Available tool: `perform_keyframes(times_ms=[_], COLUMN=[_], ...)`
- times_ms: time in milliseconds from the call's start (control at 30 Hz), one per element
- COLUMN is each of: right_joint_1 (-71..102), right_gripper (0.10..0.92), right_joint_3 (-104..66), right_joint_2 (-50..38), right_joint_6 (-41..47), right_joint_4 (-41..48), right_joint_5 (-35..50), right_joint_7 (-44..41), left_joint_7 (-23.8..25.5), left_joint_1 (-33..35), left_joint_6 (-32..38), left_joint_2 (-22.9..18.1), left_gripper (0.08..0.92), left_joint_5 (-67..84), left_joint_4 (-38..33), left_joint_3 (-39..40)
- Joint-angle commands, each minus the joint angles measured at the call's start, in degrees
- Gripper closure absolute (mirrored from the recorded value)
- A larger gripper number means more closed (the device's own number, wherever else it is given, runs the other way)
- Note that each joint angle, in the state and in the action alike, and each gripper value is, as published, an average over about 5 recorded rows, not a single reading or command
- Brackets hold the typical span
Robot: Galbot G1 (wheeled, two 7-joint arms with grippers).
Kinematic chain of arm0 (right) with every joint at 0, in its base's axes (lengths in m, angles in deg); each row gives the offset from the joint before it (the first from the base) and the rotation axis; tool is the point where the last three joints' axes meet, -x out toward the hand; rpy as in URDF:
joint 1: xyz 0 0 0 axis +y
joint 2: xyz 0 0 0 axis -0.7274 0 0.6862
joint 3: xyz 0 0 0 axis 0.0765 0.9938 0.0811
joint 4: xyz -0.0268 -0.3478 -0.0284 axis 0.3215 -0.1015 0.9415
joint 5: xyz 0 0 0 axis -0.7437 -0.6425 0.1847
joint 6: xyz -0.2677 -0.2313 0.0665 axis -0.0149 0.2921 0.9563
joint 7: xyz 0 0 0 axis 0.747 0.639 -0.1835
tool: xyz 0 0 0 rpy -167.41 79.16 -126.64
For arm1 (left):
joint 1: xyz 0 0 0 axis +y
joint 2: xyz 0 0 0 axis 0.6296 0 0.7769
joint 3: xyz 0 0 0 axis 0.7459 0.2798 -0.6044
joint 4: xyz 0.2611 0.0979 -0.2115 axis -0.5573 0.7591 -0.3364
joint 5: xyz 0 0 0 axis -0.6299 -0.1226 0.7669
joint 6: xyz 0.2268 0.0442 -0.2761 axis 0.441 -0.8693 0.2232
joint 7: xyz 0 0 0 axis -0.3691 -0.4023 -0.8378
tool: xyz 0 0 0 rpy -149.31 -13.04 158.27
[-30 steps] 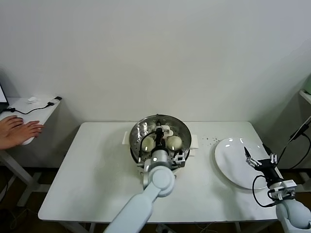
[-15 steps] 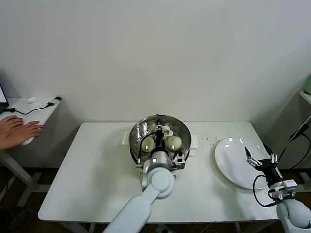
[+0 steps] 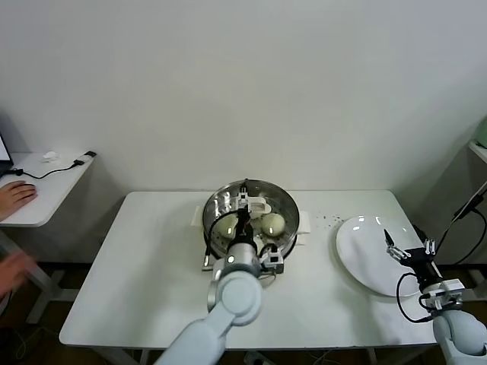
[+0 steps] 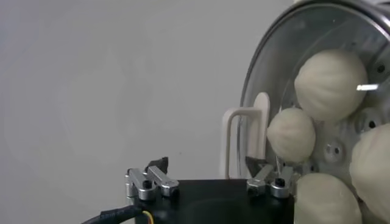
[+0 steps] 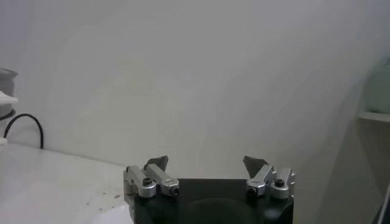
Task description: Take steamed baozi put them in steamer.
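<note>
Pale cream steamed baozi are lying together on the perforated tray inside the steamer, four of them showing in the left wrist view and none in a grip. The left gripper is hanging over the middle of the steamer, by the lid's handle, with its jaws released and spread wide, nothing between them; the nearest bun is sitting just beside one fingertip, apart from it. Against the frame a second ago, those jaws are no longer pinched on the handle of the glass lid, and the arm is now drawing back toward the near edge of the tabletop, its wrist sitting lower in the head view. That reads as the lid's handle just let go, and with the white plate at 3 o'clock showing bare, the loading is looking finished or nearly so. The right gripper is staying parked over the plate's right side, jaws open and empty, unmoved. At far 9 o'clock, a person's hand is pulling away along the side desk.
</note>
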Motion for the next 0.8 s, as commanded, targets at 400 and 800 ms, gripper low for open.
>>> perform_keyframes(times_ms=[400,800], right_joint_1=[1.0,2.73], right_gripper=[0.203,0.203], right_joint_3=[-0.01,-0.31], right_joint_2=[1.06,2.53], right_joint_6=[5.62,5.43], right_joint_4=[-3.95,-8.68], right_joint_5=[-6.85,-4.28], right_joint_7=[2.9,2.84], left_joint_7=[-21.2,-24.79], left_joint_1=[14.16,31.74], left_joint_6=[5.16,30.1], left_joint_2=[12.88,9.57], left_gripper=[0.177,0.177], left_joint_5=[35.39,79.69], left_joint_4=[-19.64,-16.75], left_joint_3=[-16.99,-45.94])
